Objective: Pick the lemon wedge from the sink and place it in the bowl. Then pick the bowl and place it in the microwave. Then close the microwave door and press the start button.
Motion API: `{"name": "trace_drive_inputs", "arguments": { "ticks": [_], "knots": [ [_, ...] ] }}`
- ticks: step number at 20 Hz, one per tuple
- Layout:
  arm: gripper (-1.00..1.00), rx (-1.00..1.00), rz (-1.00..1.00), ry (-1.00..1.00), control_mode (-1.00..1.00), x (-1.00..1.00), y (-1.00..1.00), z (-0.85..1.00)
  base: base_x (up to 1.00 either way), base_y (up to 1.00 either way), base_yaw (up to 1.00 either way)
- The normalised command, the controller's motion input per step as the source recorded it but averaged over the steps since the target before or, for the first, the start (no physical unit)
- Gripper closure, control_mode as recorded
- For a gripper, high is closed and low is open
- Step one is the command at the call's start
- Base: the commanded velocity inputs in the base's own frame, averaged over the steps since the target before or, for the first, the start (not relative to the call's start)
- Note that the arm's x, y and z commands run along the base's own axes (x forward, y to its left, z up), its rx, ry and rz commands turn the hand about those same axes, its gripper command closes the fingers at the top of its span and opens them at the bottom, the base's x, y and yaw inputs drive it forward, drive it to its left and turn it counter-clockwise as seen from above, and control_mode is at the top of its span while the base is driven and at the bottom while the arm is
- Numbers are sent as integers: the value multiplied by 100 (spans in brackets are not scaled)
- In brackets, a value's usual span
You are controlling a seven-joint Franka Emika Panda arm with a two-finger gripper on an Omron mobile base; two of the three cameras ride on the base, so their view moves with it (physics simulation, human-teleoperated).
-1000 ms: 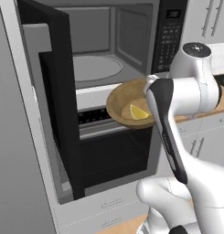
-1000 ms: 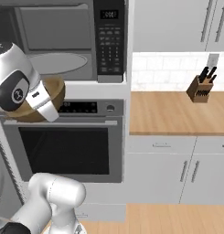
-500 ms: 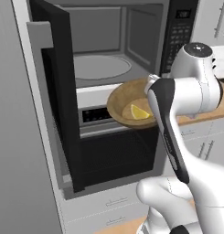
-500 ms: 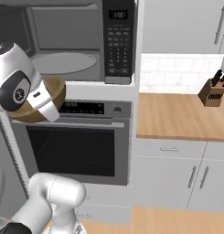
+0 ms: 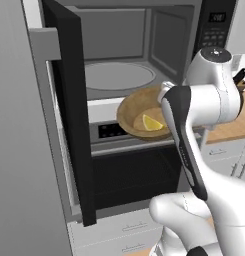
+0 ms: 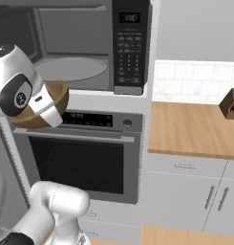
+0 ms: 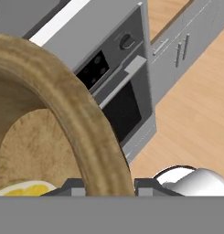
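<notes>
Gripper [image 7: 109, 189] clamped on the rim of the wide brown wooden bowl [image 5: 136, 117], apparently both fingers astride it. Small yellow lemon wedge [image 5: 152, 122] lies inside (near the wall). Bowl is held before the open black-and-steel microwave [image 5: 144, 45].

The bowl [image 5: 136, 116] is warm brown wood with darker streaked grain, paler and speckled on its inner floor, and the lemon wedge [image 5: 152, 123] lying in it is bright yellow with a lighter rind edge. Behind the tool, the microwave [image 5: 144, 45] is steel grey inside with a pale grey round plate, and its keypad panel [image 6: 129, 45] is black with small light markings. The microwave door [image 5: 71, 100] is black. Below the tool, the oven [image 6: 85, 158] is steel grey with a black window. The desk [image 6: 195, 129] is honey-toned wood grain, over light grey cabinets [image 6: 190, 196], beneath white wall tiles [image 6: 190, 88].
</notes>
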Motion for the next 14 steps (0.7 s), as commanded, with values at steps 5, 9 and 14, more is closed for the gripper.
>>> {"name": "trace_drive_inputs", "arguments": {
  "ticks": [5, 9, 14],
  "knots": [
    [100, 0, 0, 0, 100, 0, 0, 0, 5, -5, 6],
    [100, 14, 1, -27, -100, 32, -15, 94, 0, 0, 0],
    [100, 15, -3, -13, -100, 91, -9, 83, 0, 0, 0]
  ]
}}
